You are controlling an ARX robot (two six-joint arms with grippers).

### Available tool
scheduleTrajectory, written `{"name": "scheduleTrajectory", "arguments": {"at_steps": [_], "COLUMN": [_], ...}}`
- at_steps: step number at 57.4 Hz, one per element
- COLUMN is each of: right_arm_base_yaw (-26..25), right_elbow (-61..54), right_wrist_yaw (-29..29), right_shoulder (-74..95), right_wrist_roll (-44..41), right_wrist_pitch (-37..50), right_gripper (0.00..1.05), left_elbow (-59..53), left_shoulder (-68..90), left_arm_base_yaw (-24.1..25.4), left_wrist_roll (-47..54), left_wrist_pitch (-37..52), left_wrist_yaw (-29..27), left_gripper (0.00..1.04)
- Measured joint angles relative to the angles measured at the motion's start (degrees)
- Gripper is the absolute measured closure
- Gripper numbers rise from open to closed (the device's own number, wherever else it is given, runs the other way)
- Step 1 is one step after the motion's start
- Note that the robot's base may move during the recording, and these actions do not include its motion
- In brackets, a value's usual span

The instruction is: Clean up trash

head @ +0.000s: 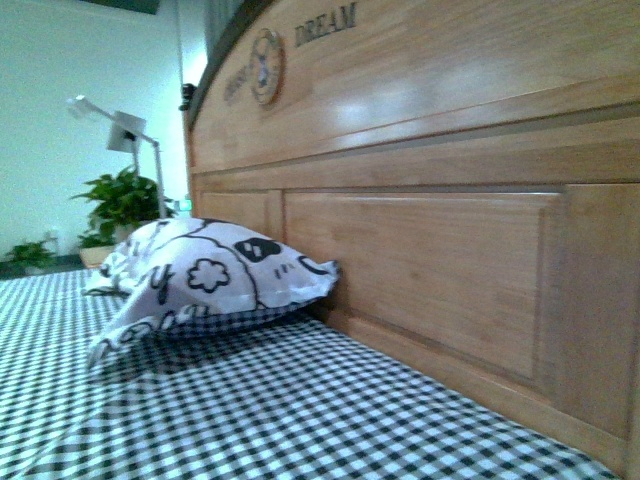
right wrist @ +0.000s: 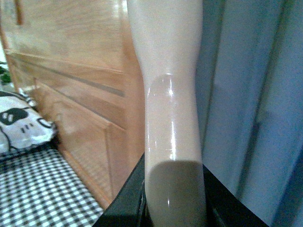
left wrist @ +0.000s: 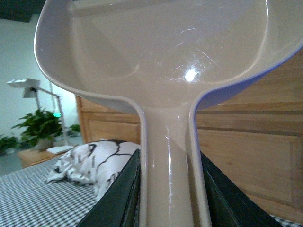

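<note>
The fingers [left wrist: 118, 201] of my left gripper [left wrist: 170, 198] are pressed in on the handle of the pinkish-beige dustpan [left wrist: 165, 56], one dark finger on each side. The pan's hollow faces that wrist camera and fills most of its picture, and behind it I see the wooden headboard [head: 430, 200].

In the front view neither arm shows. Beyond the headboard's far end stand a leafy potted plant [head: 120, 200], a smaller plant [head: 30, 255] and a white lamp [head: 125, 130] on a thin stand. A white pillow [head: 210, 275] with black cartoon prints lies on the black-and-white checked sheet [head: 250, 410], its corner up against the base of the headboard. The sheet runs right up to the headboard's lower rail. High on the headboard I read the word DREAM [head: 326, 22], with a round emblem [head: 266, 66] beside it.

My right gripper [right wrist: 174, 210] has its fingers [right wrist: 124, 205] closed around a glossy pale handle [right wrist: 170, 94] that rises out of that wrist picture; I cannot tell what tool it belongs to. Behind it a grey-blue curtain [right wrist: 255, 104] hangs just past the headboard's end.

I cannot tell where the trash is; no view shows it
</note>
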Motion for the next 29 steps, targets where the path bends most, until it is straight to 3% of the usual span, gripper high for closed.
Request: {"name": "scheduleTrajectory", "arguments": {"at_steps": [29], "right_arm_base_yaw": [-0.04], "right_elbow": [-0.02], "right_wrist_yaw": [-0.26], "right_shoulder": [0.0], "right_wrist_roll": [-0.04], "right_wrist_pitch": [0.0], "right_gripper": [0.85], "left_elbow": [-0.04], "left_shoulder": [0.0], "left_arm_base_yaw": [0.02], "left_wrist_roll": [-0.02], "left_wrist_pitch": [0.0], "left_wrist_yaw": [-0.09], "left_gripper": [0.76]}}
